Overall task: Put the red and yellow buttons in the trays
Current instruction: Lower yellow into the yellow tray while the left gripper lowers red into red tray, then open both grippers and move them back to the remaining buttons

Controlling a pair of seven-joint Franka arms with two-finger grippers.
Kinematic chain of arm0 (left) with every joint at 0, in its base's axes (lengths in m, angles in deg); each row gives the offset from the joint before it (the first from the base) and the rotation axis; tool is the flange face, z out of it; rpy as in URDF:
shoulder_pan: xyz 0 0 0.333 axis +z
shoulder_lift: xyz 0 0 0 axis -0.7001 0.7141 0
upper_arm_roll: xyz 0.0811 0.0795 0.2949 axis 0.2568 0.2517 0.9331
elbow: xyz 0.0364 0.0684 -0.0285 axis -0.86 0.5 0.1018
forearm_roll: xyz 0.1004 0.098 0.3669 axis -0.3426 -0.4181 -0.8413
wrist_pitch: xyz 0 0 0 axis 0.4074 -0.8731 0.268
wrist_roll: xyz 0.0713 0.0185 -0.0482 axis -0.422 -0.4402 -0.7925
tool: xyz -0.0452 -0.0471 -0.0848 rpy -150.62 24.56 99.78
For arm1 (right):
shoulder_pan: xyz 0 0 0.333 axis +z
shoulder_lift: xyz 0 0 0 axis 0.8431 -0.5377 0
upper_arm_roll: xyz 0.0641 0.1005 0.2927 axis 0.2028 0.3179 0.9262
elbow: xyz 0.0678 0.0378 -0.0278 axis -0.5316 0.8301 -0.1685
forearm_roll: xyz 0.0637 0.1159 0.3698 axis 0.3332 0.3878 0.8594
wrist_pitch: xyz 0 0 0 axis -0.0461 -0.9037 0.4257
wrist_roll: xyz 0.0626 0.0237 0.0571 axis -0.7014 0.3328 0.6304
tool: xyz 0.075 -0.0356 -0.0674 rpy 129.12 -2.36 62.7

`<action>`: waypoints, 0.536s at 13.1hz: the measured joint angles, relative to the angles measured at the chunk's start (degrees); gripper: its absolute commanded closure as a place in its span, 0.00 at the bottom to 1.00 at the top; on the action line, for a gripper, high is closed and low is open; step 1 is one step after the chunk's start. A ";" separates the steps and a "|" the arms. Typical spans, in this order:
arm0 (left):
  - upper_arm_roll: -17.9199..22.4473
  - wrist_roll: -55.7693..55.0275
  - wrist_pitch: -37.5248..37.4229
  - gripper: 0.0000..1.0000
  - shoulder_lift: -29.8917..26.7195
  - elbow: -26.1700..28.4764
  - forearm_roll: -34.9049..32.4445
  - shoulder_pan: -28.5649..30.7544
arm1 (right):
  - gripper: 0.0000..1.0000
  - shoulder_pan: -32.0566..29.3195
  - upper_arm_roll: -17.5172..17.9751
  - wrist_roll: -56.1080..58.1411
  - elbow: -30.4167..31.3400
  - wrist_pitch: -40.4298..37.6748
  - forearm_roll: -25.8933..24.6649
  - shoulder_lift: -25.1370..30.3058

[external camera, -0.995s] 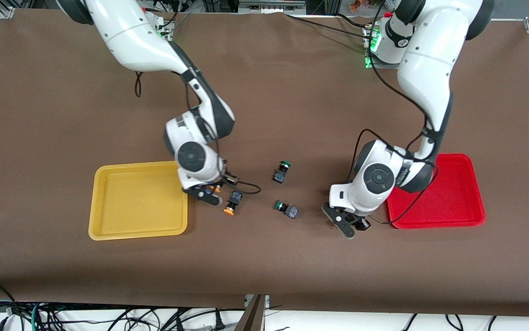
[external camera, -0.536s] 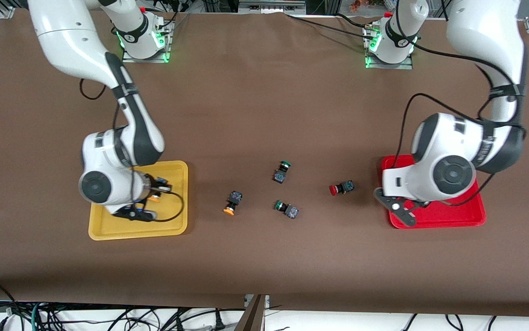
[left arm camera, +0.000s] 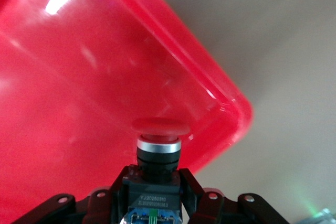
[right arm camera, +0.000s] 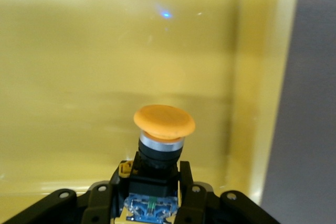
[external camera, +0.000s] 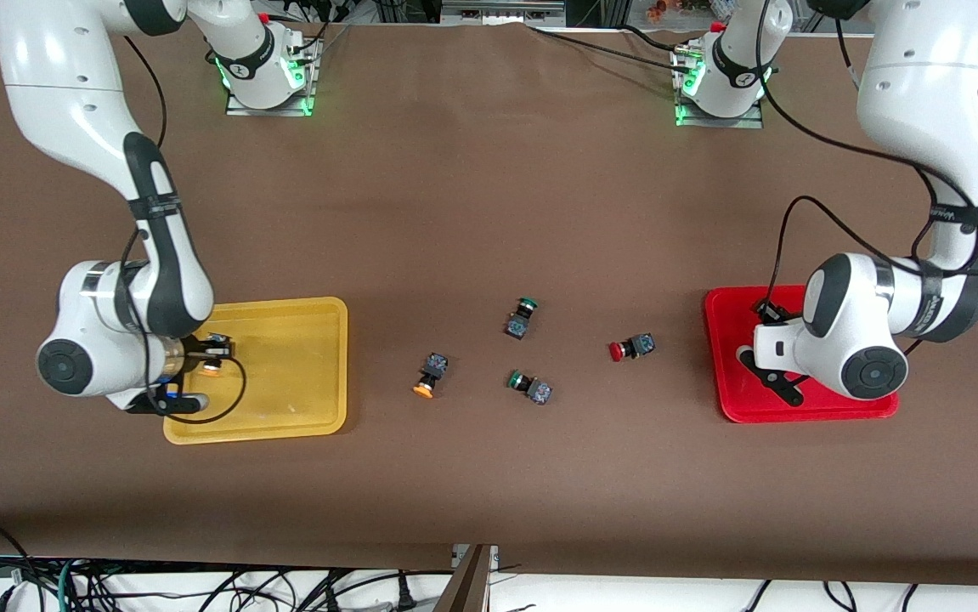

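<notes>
Two drops in hand at once. Right gripper [right arm camera: 155, 195] over the yellow tray [external camera: 319, 421], at the end away from the loose buttons, jaws clamped on the black body of a yellow button [right arm camera: 164, 121], cap pointing out ahead. Left gripper [left arm camera: 155, 203] over the red tray [external camera: 714, 310], near a corner of it, jaws clamped likewise on a red button [left arm camera: 160, 127].

Best lowered close to each tray floor before release, caps kept clear of the rims; height above the floor hard to judge from the wrist views, so probably some descent left. Over the red tray, worth shifting inward from the corner first, to stop a bounce over the rim.

Still out on the worktop between the trays: a second yellow button [external camera: 427, 377], a second red button [external camera: 631, 348], and two green buttons [external camera: 520, 319] [external camera: 529, 385], the greens to be left alone.
</notes>
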 measured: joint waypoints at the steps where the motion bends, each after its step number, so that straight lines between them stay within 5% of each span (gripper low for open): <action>1: -0.03 0.95 2.19 0.86 1.55 0.02 0.00 0.91 | 0.98 -0.77 0.00 1.07 0.04 0.32 0.00 -0.60; 2: -0.05 1.86 3.75 0.83 2.73 0.01 0.00 1.83 | 0.58 -1.16 0.01 1.48 0.08 0.72 0.00 -1.20; 3: -0.14 2.43 4.41 0.75 3.42 0.00 0.00 2.50 | 0.01 -1.28 0.01 1.57 0.10 1.12 0.00 -1.73; 4: -0.24 2.76 4.62 0.44 3.67 0.00 0.00 2.87 | 0.00 -1.27 0.07 1.58 0.10 1.37 0.00 -2.01; 5: -0.32 2.85 4.62 0.00 3.68 -0.02 0.00 2.95 | 0.00 -1.23 0.22 1.58 0.04 1.38 0.02 -2.00; 7: -0.69 2.94 4.62 0.00 3.67 -0.18 0.00 2.93 | 0.00 -0.77 0.89 1.58 -0.74 1.38 0.07 -1.73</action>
